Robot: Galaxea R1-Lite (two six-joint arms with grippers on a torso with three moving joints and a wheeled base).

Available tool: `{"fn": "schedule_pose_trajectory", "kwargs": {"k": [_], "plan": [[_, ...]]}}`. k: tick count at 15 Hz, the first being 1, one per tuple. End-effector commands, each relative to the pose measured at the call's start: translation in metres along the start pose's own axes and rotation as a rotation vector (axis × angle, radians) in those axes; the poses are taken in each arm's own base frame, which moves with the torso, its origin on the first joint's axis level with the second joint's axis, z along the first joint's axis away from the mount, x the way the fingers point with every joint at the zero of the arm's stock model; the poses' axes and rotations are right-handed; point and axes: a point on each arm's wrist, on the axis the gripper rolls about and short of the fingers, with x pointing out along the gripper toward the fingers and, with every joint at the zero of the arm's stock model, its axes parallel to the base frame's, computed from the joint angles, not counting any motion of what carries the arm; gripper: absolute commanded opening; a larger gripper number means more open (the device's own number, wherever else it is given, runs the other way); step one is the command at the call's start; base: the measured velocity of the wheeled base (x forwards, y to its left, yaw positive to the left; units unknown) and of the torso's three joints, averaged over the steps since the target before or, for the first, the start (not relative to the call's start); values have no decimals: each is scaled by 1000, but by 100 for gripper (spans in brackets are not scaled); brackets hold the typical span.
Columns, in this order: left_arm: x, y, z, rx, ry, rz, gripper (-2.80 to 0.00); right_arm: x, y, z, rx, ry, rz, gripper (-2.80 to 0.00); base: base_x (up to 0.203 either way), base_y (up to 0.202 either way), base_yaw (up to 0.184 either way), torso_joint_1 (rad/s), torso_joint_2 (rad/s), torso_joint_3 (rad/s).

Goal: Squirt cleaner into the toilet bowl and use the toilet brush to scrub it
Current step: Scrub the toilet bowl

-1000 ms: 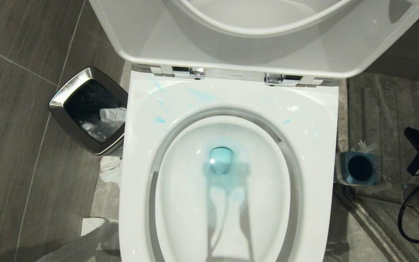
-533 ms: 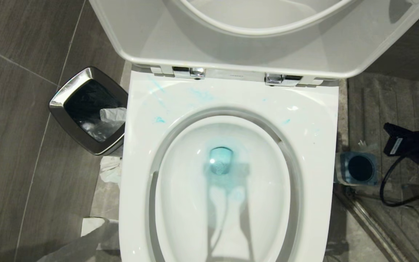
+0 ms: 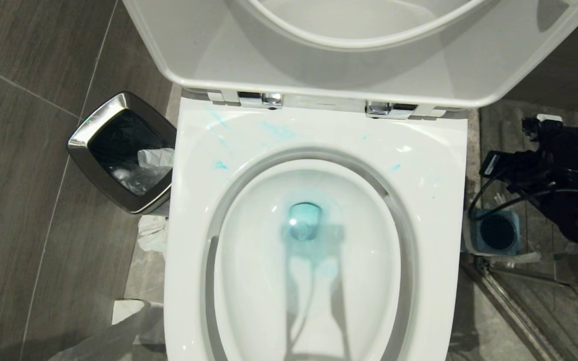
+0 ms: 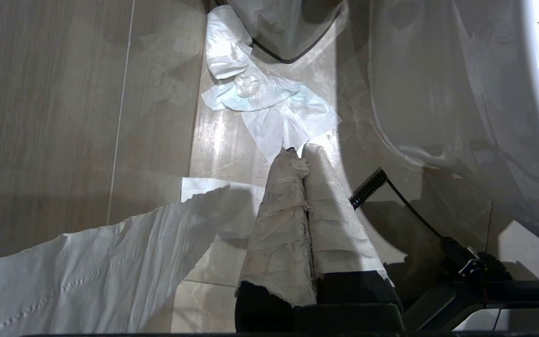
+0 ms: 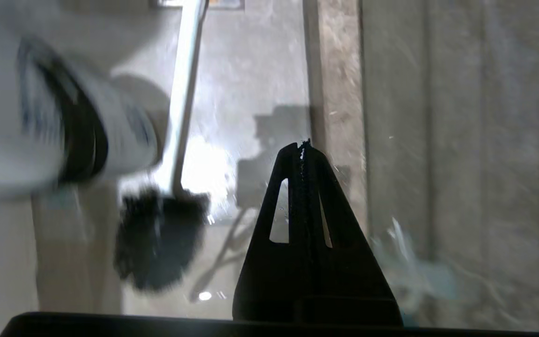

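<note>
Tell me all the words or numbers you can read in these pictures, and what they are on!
None can be read.
Hinge bar at the back of the toilet: tiny dark print, too small to read.
Label on the right arm: white tag, too small to read.
Bin, blue holder: no writing shows.

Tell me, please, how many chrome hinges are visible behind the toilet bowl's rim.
2: the left hinge sits on the bin's side, the right hinge on the brush holder's side. None seem hidden.
</note>
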Motion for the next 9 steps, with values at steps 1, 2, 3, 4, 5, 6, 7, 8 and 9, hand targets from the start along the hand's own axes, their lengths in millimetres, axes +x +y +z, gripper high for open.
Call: {"fn": "schedule_pose_trajectory", "kwargs": {"k": [1,2,3,4,5,6,7,8,9], "plan": [[1,0,-2,0,7,2,-280,25,5,-2,29,16,-8,-280,0,0,0,0,0,0],[1,0,-2,0,7,1,-280,35,7,1,60,32,-17,-280,0,0,0,0,0,0],[1,0,-2,0,7,2,-280,43,8,4,90,52,-25,-280,0,0,0,0,0,0],[1,0,-2,0,7,2,-280,52,10,7,120,69,-30,-280,0,0,0,0,0,0],[1,0,-2,0,7,2,-280,61,12,8,145,84,-34,-280,0,0,0,0,0,0],[1,0,-2,0,7,1,-280,69,14,9,166,97,-37,-280,0,0,0,0,0,0],[1,0,-2,0,7,2,-280,76,16,12,187,110,-39,-280,0,0,0,0,0,0],[1,0,-2,0,7,2,-280,82,18,15,210,121,-39,-280,0,0,0,0,0,0],[1,0,-2,0,7,2,-280,87,20,19,229,128,-35,-280,0,0,0,0,0,0]]}}
